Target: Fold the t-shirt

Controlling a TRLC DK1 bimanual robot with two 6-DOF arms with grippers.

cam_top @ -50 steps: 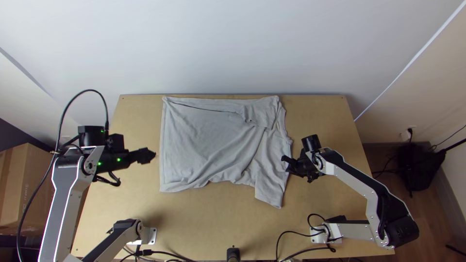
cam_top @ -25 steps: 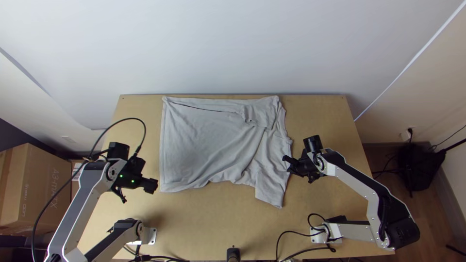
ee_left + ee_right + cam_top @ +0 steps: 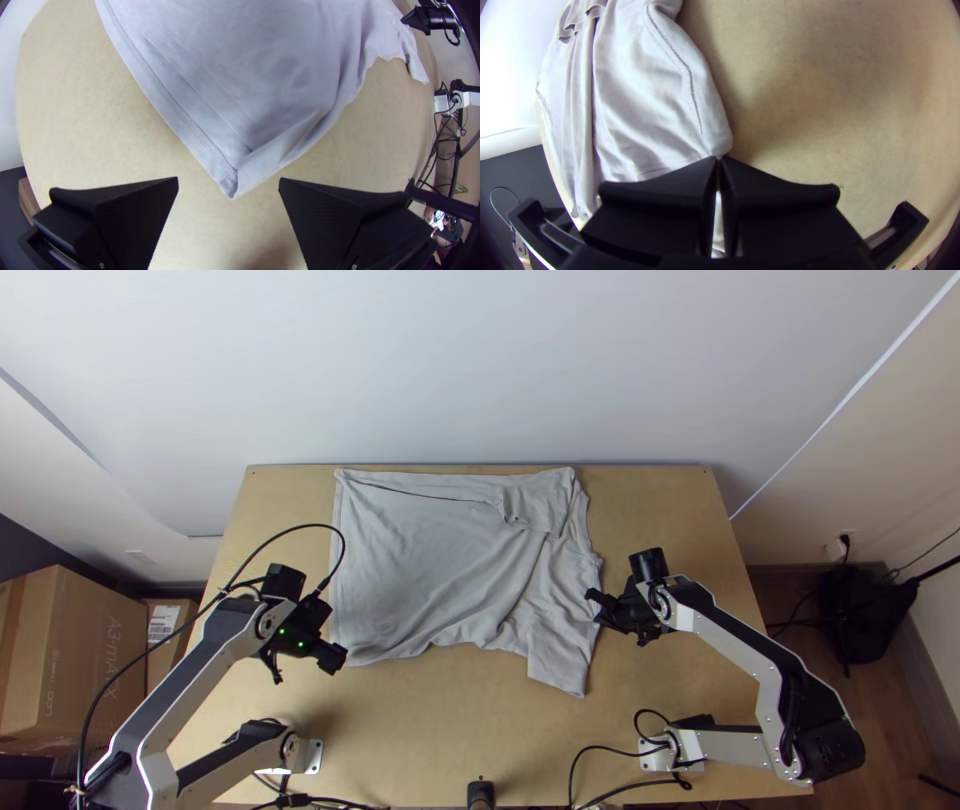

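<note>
Left hand (image 3: 228, 182): spread wide, empty, near-left | Right hand (image 3: 718, 159): pinching t-shirt's (image 3: 430, 560) right edge | Shirt: spread on surface (image 3: 430, 710), likely light, limp; you should grip its near-left hem corner (image 3: 230, 186)

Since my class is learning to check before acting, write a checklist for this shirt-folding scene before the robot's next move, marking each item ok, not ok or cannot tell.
1. Left gripper open: ok, its fingers stand well apart.
2. Hem corner lined up between those fingers: ok, as the left wrist view shows it.
3. Left gripper holding that corner: not ok, nothing is pinched.
4. Left gripper low enough to grasp: cannot tell.
5. Right gripper shut on the shirt's edge: ok.
6. T-shirt smooth: not ok, creases run across it.
</note>
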